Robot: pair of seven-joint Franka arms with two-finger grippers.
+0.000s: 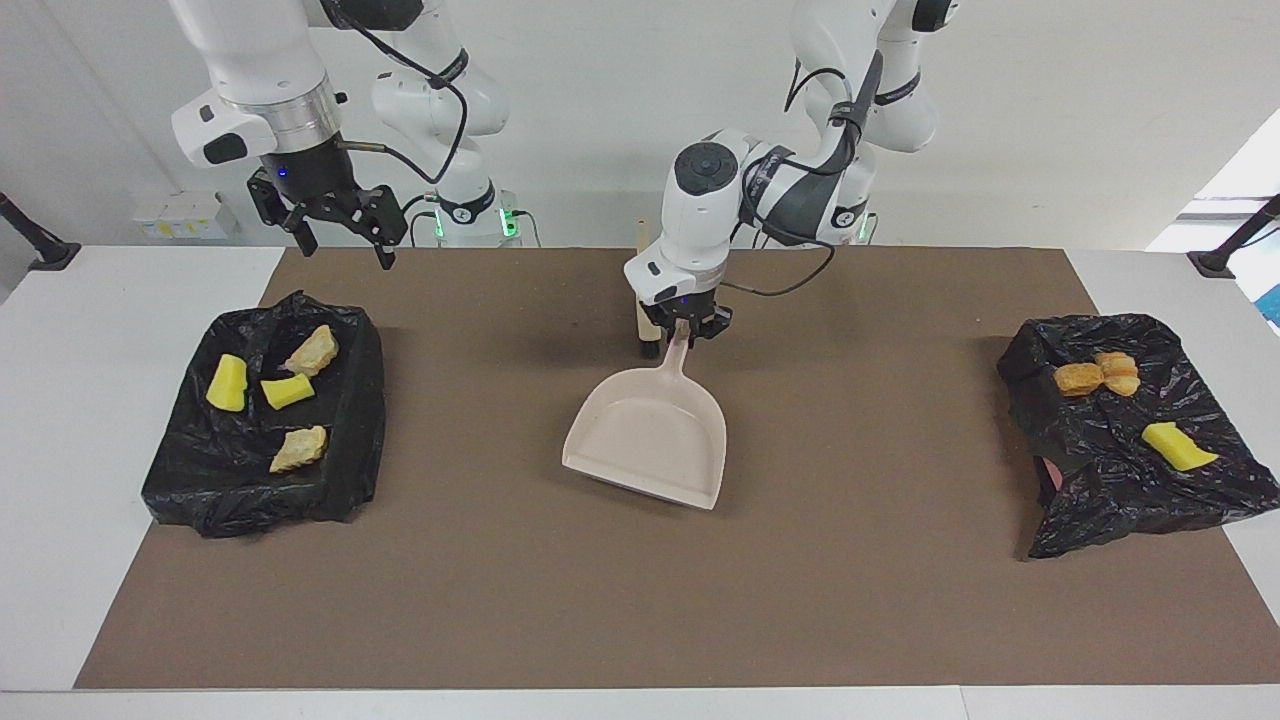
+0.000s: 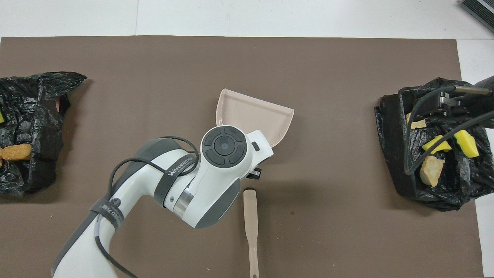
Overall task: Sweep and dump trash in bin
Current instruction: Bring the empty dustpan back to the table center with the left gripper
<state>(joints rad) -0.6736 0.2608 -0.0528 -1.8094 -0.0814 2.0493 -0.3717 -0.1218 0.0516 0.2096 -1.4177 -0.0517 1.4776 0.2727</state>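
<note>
My left gripper (image 1: 684,334) is shut on the handle of the beige dustpan (image 1: 650,440), which sits over the middle of the brown mat with its mouth pointing away from the robots; it also shows in the overhead view (image 2: 258,116). The pan is empty. My right gripper (image 1: 343,248) is open and empty, raised over the mat's edge by the black bag (image 1: 180,480) at the right arm's end. That bag holds several trash pieces: yellow chunks (image 1: 227,383) and tan pieces (image 1: 298,449). The black bag (image 1: 1120,480) at the left arm's end holds golden-brown pieces (image 1: 1097,374) and a yellow chunk (image 1: 1178,446).
A beige brush (image 1: 645,290) lies on the mat (image 1: 600,600) between the dustpan and the robots, its handle toward them; it shows in the overhead view (image 2: 251,227). White table borders the mat at both ends.
</note>
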